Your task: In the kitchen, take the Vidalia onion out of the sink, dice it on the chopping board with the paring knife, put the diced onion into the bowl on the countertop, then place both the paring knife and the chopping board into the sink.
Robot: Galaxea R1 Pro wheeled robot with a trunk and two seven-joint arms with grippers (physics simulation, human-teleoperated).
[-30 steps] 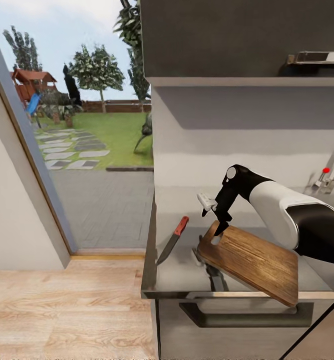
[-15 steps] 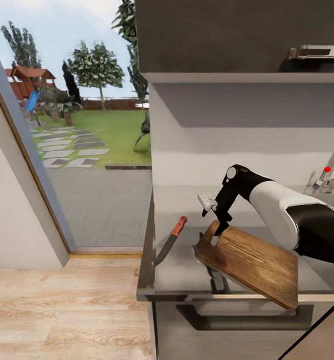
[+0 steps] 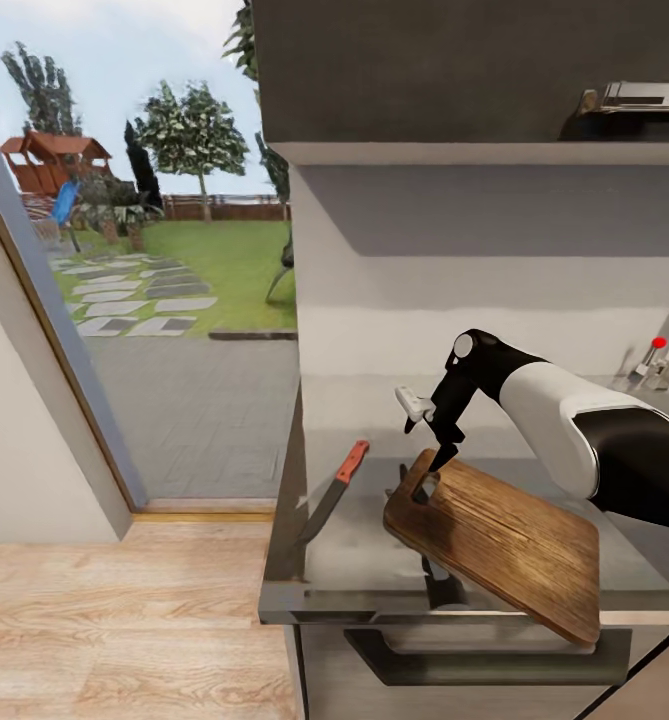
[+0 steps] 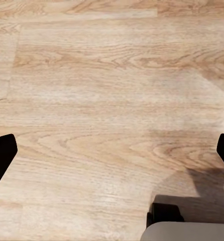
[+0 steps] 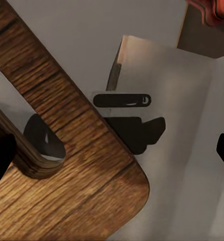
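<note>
The right gripper (image 3: 436,462) is open over the board's handle-hole end, the board lying on the countertop (image 3: 364,560) and jutting over its front edge. The board is brown wood with strong grain, rounded corners and an oval slot. The knife (image 3: 331,494), red-handled with a dark slim blade, is lying just beside it near the countertop's corner. The countertop is shining pale grey with a steel edge over light grey cabinets. A chrome faucet (image 3: 664,360) with a red knob is standing by the back wall. Beyond the glass, a lawn is showing. In the left wrist view, the left gripper's (image 4: 112,150) fingers are spreading wide over the light wooden floor (image 4: 92,100).
</note>
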